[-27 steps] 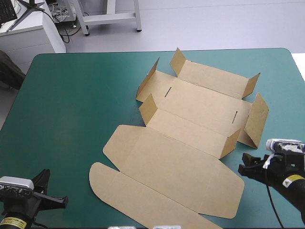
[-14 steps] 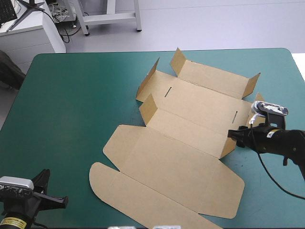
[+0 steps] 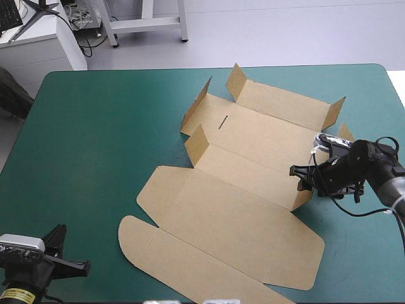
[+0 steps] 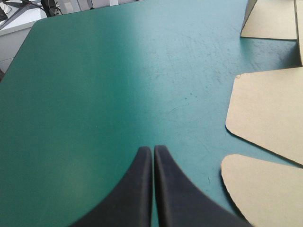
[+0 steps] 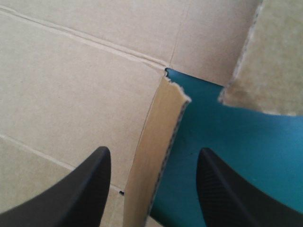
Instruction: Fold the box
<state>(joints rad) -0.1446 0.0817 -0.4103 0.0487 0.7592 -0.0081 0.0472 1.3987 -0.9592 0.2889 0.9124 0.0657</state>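
Fingers of the right gripper are spread wide around a raised flap, with nothing pinched. At lower left, the left gripper is closed and empty. The brown box is laid flat mid-frame. It looks light and stiff, so the flap's thin edge could be pinched.

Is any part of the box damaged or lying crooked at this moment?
A small thing: the raised flap of the box, standing between the open jaws of the right gripper, has a ragged, nicked corner at its far end. The whole box also lies askew on the table.
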